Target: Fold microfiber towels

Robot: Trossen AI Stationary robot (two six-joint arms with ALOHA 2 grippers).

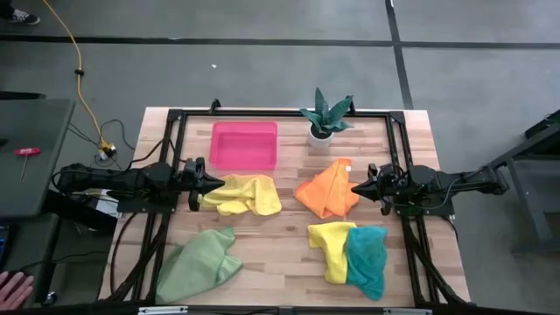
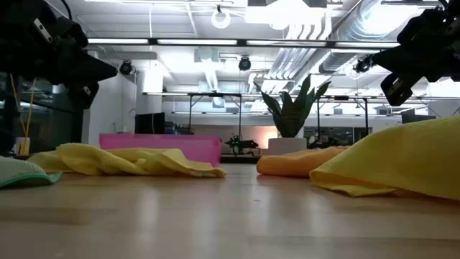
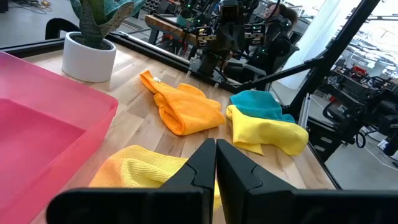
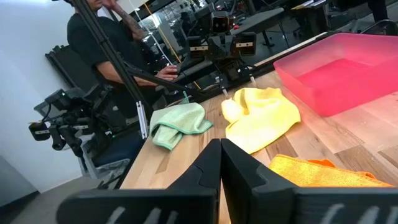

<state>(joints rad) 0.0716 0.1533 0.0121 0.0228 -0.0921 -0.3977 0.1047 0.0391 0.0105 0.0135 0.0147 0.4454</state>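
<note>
Looking down, you see the left gripper (image 1: 219,183) clenched on nothing, its tip at the edge of a crumpled yellow towel (image 1: 248,194). The right gripper (image 1: 356,186), also clenched and empty, sits at the orange towel (image 1: 327,190). You have five towels: two yellow, one orange, one green (image 1: 197,262), one teal (image 1: 367,258). The second yellow (image 1: 332,246) overlaps the teal, both running lengthwise toward the table's near edge.
</note>
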